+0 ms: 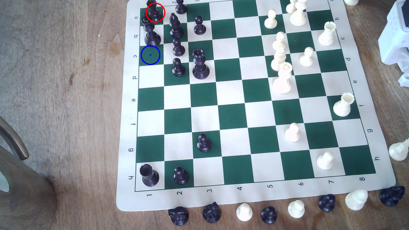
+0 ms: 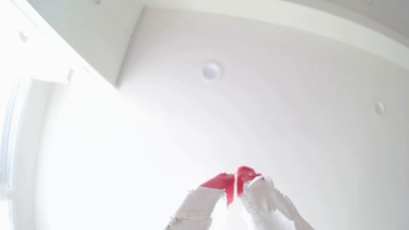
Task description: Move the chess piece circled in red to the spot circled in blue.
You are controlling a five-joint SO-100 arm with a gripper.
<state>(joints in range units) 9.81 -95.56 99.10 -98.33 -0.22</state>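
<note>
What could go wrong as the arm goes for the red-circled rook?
1. The black rook sits in a far corner, and a taller black piece stands between it and the blue-ringed square; a low carry could topple it.
2. The pawn beside the rook leaves little room for the fingers.
3. The wrist view faces the ceiling, so it cannot guide alignment yet.
</note>
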